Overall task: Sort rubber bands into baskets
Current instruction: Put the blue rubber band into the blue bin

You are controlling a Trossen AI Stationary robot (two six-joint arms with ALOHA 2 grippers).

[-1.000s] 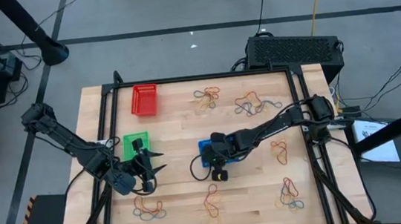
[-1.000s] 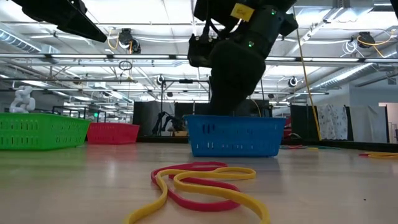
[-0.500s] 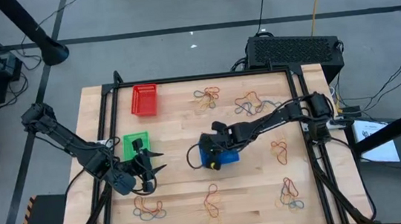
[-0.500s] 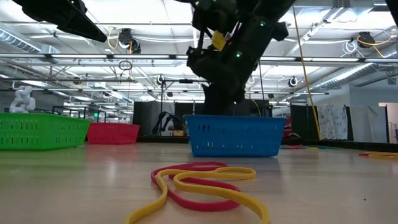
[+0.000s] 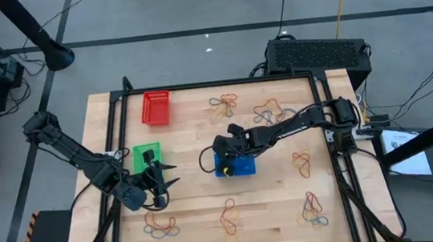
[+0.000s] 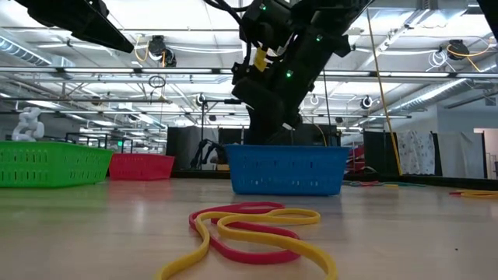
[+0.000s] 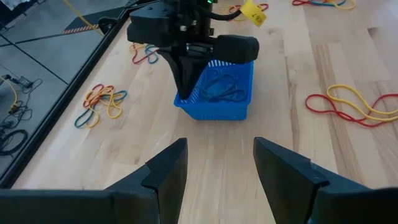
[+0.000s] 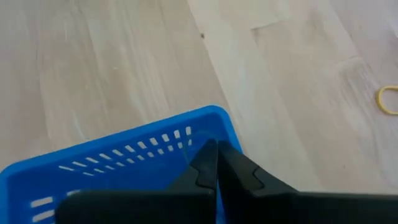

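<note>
The blue basket [image 5: 239, 167] stands flat on the table's middle, with dark blue rubber bands [image 7: 222, 88] in it. My right gripper [image 8: 216, 154] is shut, its tips down inside the basket by a corner of the wall; no band shows between the fingers. The green basket [image 5: 146, 154] and the red basket [image 5: 156, 108] stand at the left. My left gripper [image 7: 217, 163] waits open near the green basket, pointing at the blue one. Rubber bands [image 6: 253, 229] lie in loose heaps on the wood. My right gripper's shut fingertips [image 7: 185, 92] stand just inside the blue basket's end wall [image 8: 155, 146], near its corner. They come from above, slanting down. Whether they touch the wall I cannot tell. The basket rests flat on the table.
Heaps of mixed bands lie at the far middle [image 5: 225, 104], far right [image 5: 276, 113], right [image 5: 301, 163], near right [image 5: 313, 211], near middle [image 5: 229, 219] and near left [image 5: 160, 223]. A dark frame [image 5: 326, 125] borders the table.
My right gripper, shut throughout, has swung from the blue basket's near side toward the table's far edge and a little left, rolling as it went, and now stands at the basket's left end. The basket has shifted slightly.
</note>
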